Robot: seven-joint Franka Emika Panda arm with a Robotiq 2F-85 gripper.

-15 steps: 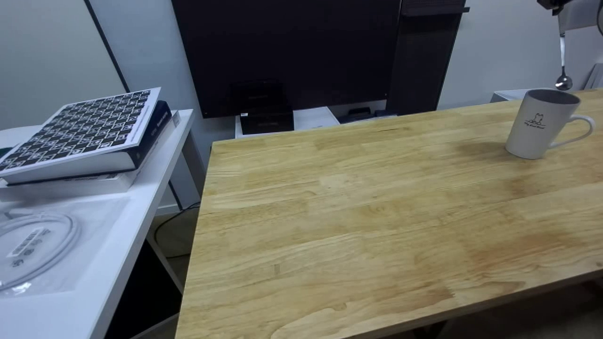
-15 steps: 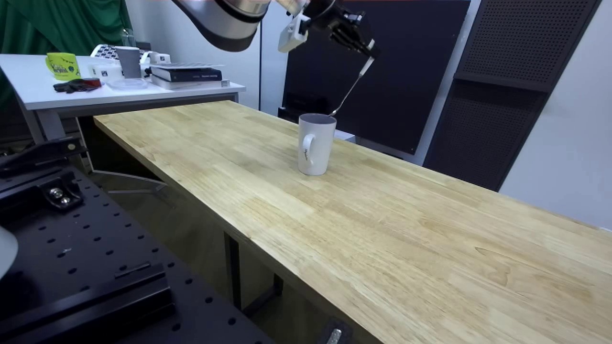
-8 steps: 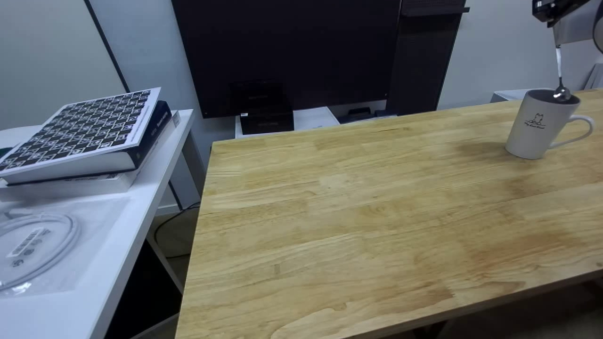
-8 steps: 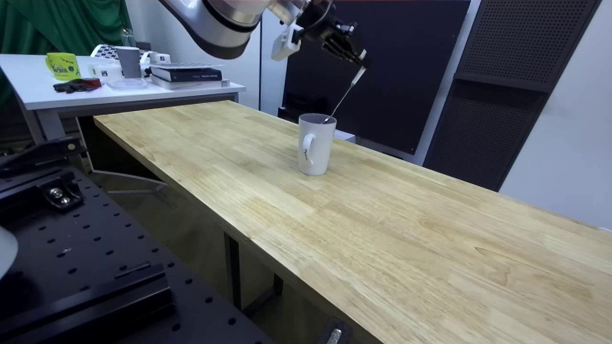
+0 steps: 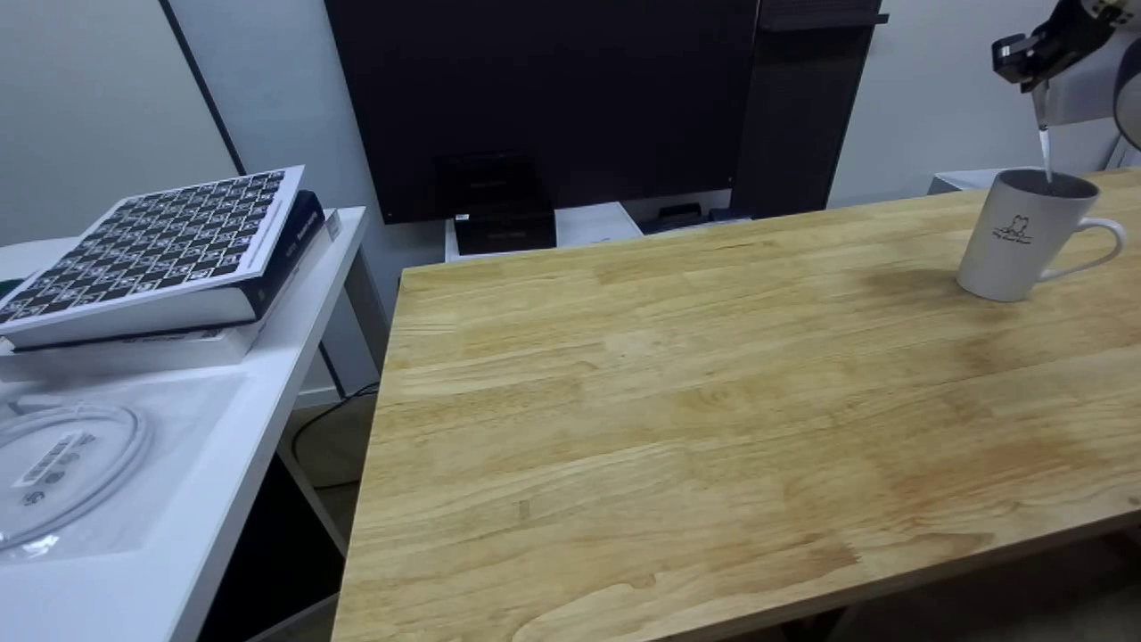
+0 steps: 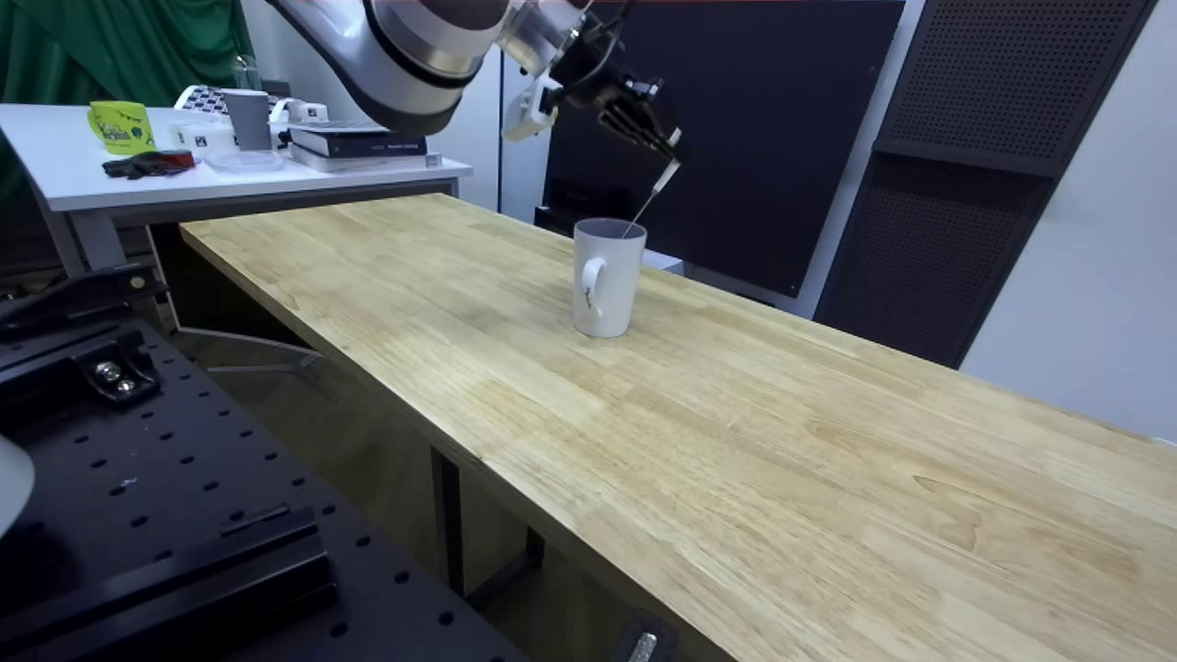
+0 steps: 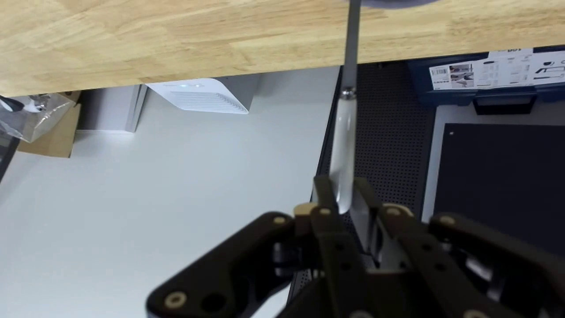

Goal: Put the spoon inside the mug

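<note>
The white mug (image 5: 1016, 239) stands upright on the wooden table in both exterior views (image 6: 607, 287). A sliver of its rim shows at the top of the wrist view (image 7: 399, 2). The spoon (image 7: 344, 141) has a pale, whitish handle end and a thin metal stem. My gripper (image 7: 342, 187) is shut on that handle end. In both exterior views the gripper (image 5: 1030, 80) is above the mug, and the spoon (image 5: 1045, 150) goes down through the mug's opening. In an exterior view the spoon (image 6: 655, 191) is tilted. Its bowl is hidden inside the mug.
The wooden table (image 6: 782, 414) has its far edge just behind the mug. A white side table (image 6: 230, 188) holds books (image 5: 169, 250), cups and other items. A dark perforated platform (image 6: 230, 515) lies in front of the wooden table.
My gripper has moved down with the spoon. The spoon's bowl was above and beside the mug's rim, then at the opening, and is now inside the mug. The mug has not moved.
</note>
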